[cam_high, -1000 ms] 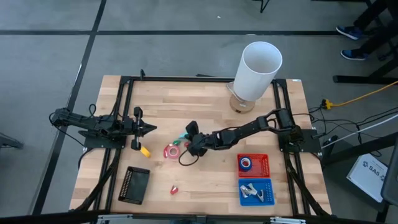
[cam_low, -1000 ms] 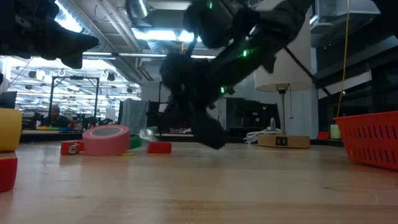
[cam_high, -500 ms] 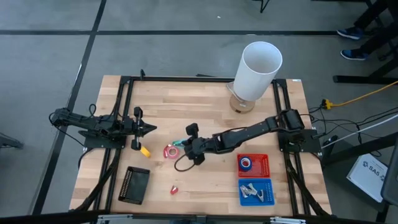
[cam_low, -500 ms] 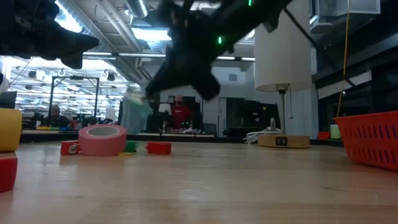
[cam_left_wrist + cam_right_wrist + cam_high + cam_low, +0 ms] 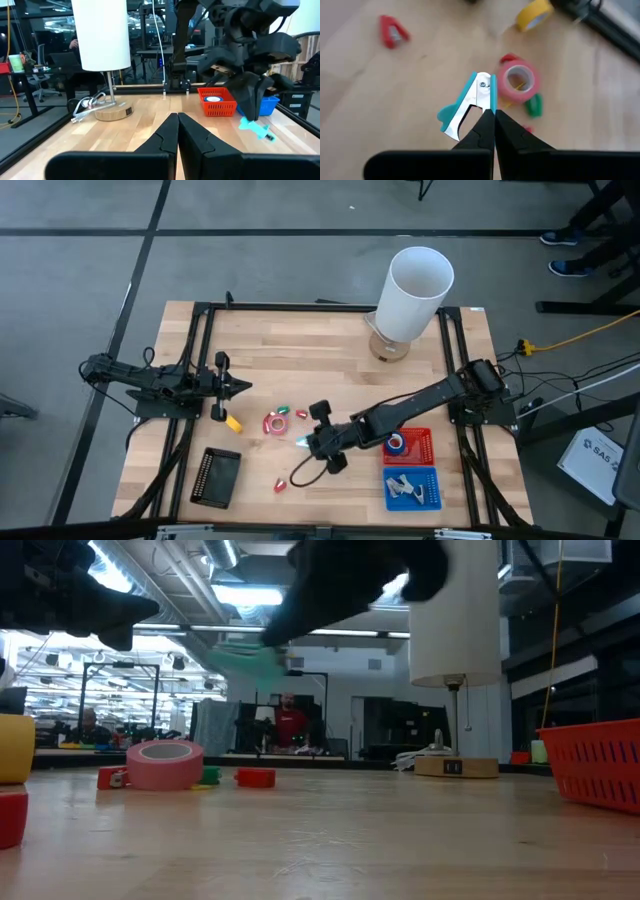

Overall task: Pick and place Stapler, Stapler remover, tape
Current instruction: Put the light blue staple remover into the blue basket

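Observation:
My right gripper hangs over the table's middle, slanting down, shut on a teal stapler remover, which also shows in the left wrist view. Tape rolls: a pink one lies flat on the wood, a yellow one stands on its edge, and a blue one lies in the red basket. A small red stapler lies near the front edge. My left gripper is shut and level at the table's left side. My right gripper pinches one teal arm of the stapler remover between its two fingertips, below the rivet. The fingers slant down from the table's right. The remover is lifted clear of the table, its other arm and metal claws splayed to one side.
A tall white cylinder stands at the back right. A blue basket with pale items sits in front of the red one. A black perforated tray lies front left. Small green and red pieces lie by the pink tape.
My right gripper has risen and moved toward the table's near edge, rolling its wrist. It stays shut on the stapler remover, which has come away from beside the pink tape and is lifted clear of the wood.

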